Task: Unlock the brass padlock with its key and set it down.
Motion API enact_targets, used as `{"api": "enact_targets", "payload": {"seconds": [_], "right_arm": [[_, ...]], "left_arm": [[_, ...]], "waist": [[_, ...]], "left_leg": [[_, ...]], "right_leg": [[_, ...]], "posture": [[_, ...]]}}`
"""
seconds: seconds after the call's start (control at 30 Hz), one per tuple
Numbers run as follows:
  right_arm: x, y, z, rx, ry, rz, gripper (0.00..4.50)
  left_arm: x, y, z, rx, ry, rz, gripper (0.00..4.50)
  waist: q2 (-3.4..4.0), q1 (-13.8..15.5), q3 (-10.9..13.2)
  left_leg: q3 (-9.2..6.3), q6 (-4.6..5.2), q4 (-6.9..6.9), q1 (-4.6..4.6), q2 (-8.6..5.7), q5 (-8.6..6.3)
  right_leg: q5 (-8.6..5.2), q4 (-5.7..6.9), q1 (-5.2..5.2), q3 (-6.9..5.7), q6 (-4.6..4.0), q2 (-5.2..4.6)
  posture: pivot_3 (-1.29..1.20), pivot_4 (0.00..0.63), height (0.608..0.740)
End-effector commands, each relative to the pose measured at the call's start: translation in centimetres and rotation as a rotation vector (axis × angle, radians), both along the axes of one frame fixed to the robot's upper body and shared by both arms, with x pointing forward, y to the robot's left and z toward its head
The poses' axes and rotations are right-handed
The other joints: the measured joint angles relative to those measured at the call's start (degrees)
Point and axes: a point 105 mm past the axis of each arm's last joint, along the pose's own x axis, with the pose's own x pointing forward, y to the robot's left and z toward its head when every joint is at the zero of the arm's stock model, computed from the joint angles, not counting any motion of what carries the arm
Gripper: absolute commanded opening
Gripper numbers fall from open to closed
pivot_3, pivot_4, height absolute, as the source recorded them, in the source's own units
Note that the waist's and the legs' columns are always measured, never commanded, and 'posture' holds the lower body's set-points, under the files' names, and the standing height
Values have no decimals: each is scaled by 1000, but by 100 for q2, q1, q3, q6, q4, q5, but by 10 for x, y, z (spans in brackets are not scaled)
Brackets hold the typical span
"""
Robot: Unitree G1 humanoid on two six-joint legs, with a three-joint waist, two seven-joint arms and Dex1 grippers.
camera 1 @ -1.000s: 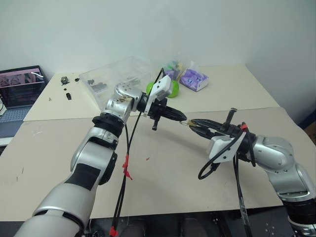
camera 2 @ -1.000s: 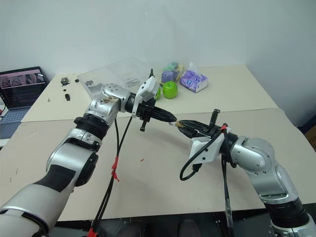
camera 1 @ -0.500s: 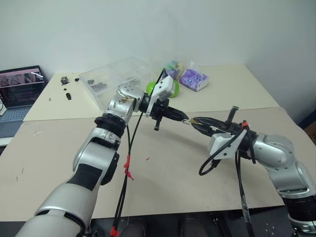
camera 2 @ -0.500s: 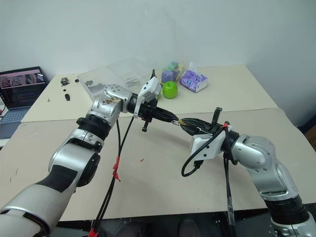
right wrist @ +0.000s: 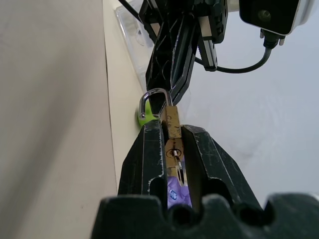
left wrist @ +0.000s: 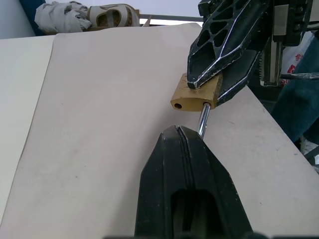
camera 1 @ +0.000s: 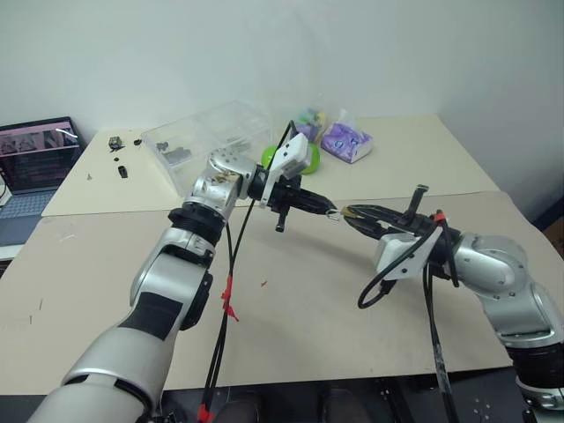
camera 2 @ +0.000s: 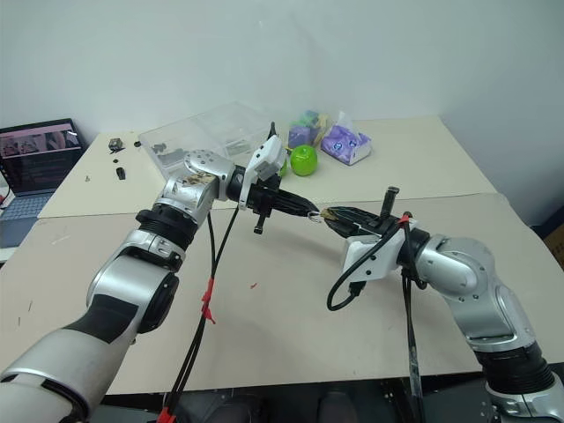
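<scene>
both hands meet in the air above the beige desk [camera 1: 291,308], tip to tip, with the brass padlock [left wrist: 195,92] between them, well clear of the desk top. the right hand [camera 1: 357,216] comes in from the right and has its two black fingers [right wrist: 149,154] pressed on the flat sides of the padlock's brass body, so it is holding the lock. the silver shackle [right wrist: 154,99] sticks out past those fingertips toward the other hand. the left hand [camera 1: 324,209] reaches in from the left with its fingers pinched tight together on nothing, the tips close by one leg of the shackle, just beside the brass body, which shows an empty shackle hole next to that leg. farther back on the desk sit a green apple [camera 2: 303,159], a purple packet [camera 1: 345,141] and a clear plastic box [camera 1: 207,137] with small dark parts in it. a few small dark bits [camera 1: 119,157] lie near the box. off the desk's left edge stands an open laptop [camera 1: 35,163].
</scene>
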Motion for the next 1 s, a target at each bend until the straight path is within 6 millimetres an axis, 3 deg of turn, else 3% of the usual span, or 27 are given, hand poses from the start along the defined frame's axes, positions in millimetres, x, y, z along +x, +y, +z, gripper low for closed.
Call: {"api": "enact_targets", "payload": {"seconds": [0.03,0.7,1.0], "right_arm": [[-3,-3,20,11,-77,12,216],[5,-8,28,-11,-96,13,216],[-1,-6,15,-4,-55,24,216]], "left_arm": [[-2,-1,10,-22,-28,-12,26],[-4,0,5,-13,-17,-18,26],[4,24,-1,23,-21,56,26]], "waist": [[0,0,0],[1,1,-1],[2,-7,-1]], "left_leg": [[0,0,0,0,0,0],[0,0,-3,0,1,0],[0,0,-4,3,2,0]], "right_leg": [[0,0,0,0,0,0],[0,0,0,0,-1,1],[0,0,0,1,-1,2]], "posture": [[0,150,740],[0,150,740],[0,150,740]]}}
